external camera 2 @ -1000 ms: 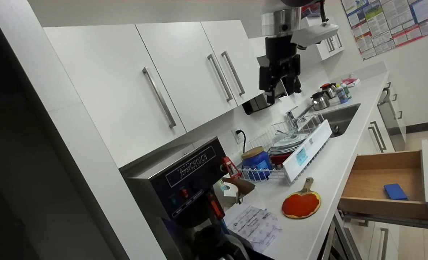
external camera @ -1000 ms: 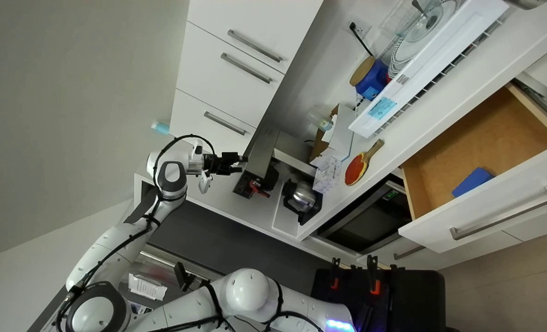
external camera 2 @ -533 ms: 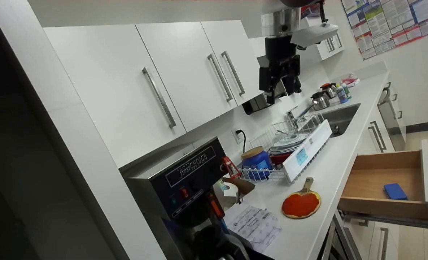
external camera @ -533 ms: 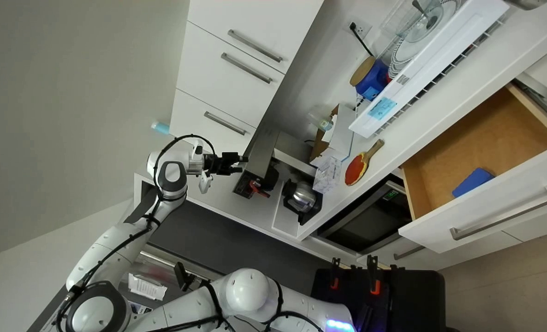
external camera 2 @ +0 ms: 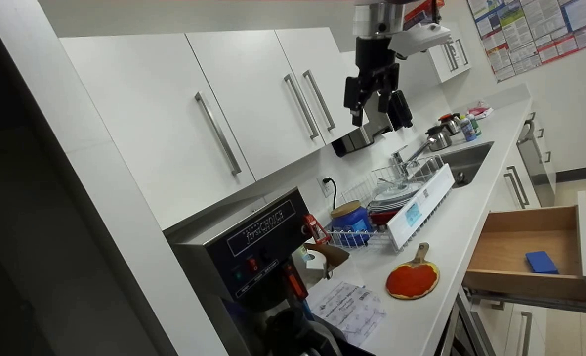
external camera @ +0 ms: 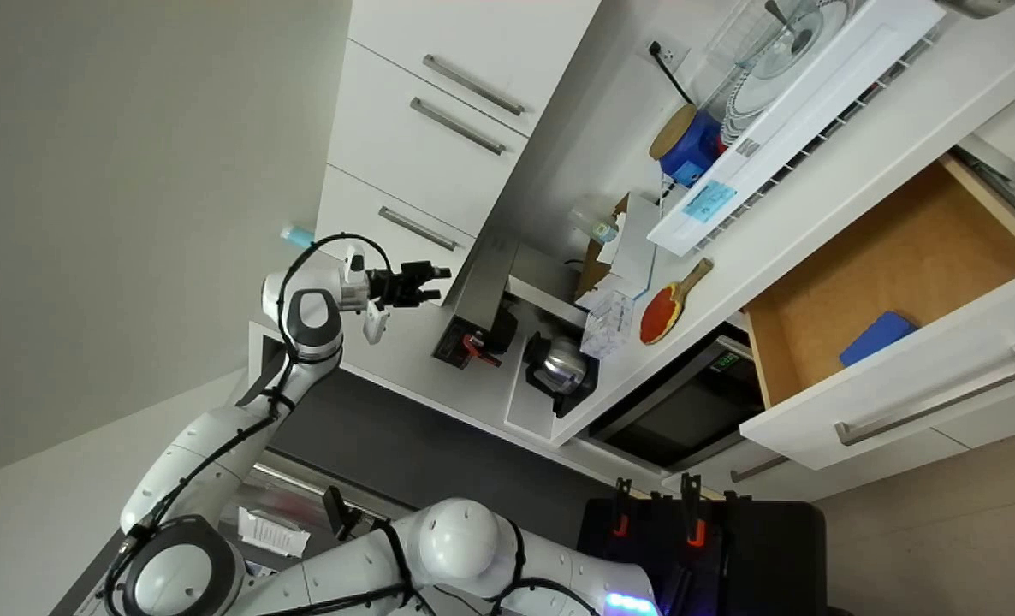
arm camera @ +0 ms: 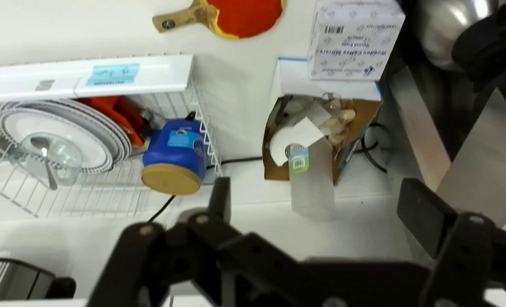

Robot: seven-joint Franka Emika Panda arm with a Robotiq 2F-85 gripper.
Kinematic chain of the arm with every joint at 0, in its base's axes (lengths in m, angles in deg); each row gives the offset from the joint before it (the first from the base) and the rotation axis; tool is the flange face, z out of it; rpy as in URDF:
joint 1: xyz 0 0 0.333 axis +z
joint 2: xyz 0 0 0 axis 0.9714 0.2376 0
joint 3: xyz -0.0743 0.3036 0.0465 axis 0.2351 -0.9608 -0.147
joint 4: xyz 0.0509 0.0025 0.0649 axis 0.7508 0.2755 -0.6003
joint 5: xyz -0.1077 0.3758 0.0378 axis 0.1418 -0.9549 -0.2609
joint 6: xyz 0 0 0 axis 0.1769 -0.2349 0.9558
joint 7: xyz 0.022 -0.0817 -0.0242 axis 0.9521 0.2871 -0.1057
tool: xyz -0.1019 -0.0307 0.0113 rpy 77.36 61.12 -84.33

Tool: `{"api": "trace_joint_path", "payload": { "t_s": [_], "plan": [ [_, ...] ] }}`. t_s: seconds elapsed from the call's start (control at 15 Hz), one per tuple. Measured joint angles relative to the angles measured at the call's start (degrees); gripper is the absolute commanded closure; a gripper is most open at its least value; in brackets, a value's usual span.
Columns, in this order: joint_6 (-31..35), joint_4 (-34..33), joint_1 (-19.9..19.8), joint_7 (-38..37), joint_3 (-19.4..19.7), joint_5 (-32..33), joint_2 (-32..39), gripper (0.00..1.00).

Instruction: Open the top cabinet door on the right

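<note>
— Beginning from the coffee machine [external camera 2: 253,242], where do we find the top cabinet door [external camera 2: 330,79]?
— In an exterior view, three white doors [external camera 2: 248,94] make a row above the desk [external camera 2: 451,242], all closed. We take the right one, farthest of them from the coffee machine; it has a slim silver handle [external camera 2: 318,100].
— And our pincer [arm camera: 321,207]?
— It stands wide. In the wrist view we see through it an open cardboard box [arm camera: 275,170], just beside the coffee machine. In an exterior view it overlaps that door's edge away from the coffee machine, but whether they touch, we cannot tell.
— What else do we have around?
— Past the box, counting from the coffee machine, comes the dish rack [arm camera: 207,135] with plates [arm camera: 44,121]; the blue jar [external camera 2: 351,225] is at its nearer end. A white printed box [arm camera: 351,51] stands between the coffee machine and the red paddle [external camera 2: 413,280]. Below the desk, well apart from the coffee machine, the drawer [external camera 2: 508,247] juts out, with a blue object [external camera 2: 541,262] inside.
</note>
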Motion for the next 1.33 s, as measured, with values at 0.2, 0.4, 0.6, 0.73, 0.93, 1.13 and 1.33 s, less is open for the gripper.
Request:
{"api": "trace_joint_path", "payload": {
  "t_s": [0.2,0.4,0.6,0.73,0.93,1.13,1.33],
  "plan": [
    [3.0,-6.4,-0.9,4.2,2.6,1.7,3.2,0.00],
    [4.7,-13.3,-1.2,9.0,4.9,3.2,7.4,0.00],
    [6.5,-17.8,-1.4,10.8,6.0,3.7,11.8,0.00],
    [6.8,-18.9,-1.5,10.8,6.0,3.8,13.4,0.00],
    [7.4,-19.1,-1.6,10.7,6.0,3.7,13.7,0.00],
    [13.5,-19.1,-2.4,9.6,6.9,3.1,15.1,0.00],
    [21.4,-20.1,-3.5,9.8,9.5,2.9,19.4,0.00]
  ]
}}
